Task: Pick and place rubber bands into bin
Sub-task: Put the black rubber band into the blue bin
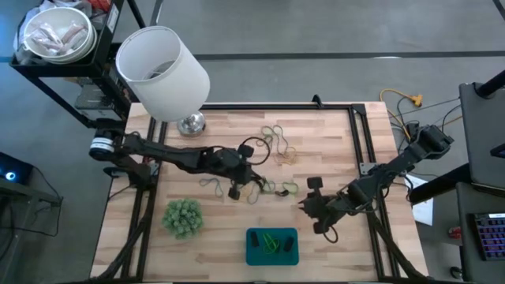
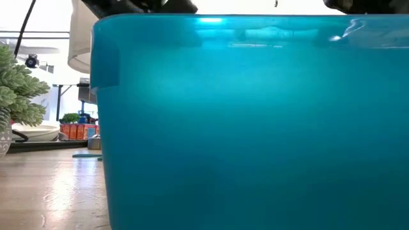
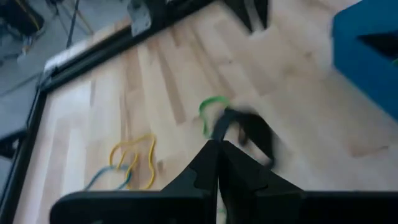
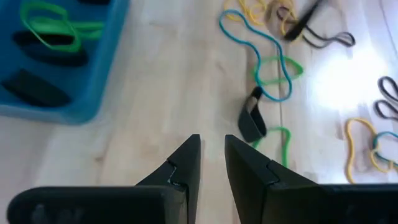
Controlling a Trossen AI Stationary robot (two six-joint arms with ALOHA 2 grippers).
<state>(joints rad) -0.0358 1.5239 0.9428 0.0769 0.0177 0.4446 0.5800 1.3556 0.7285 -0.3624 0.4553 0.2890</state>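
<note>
wood surface point(image 1: 237, 237), bin point(image 1: 271, 246) near its front edge with green and black bands inside. left end effector point(image 1: 234, 192) mid-surface, clenched on a black rubber band point(image 3: 249, 127). right end effector point(image 1: 314, 207) just beside the bin, released, empty. loose rubber bands point(image 1: 278, 142) scattered behind.

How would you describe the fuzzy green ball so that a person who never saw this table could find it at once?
Start at the wooden table and go to its front left part, on the left arm's side. There the fuzzy green ball sits alone on the bare boards, left of the teal bin. Unlike the thin flat rubber bands farther back, it is a round, bushy clump.
</note>
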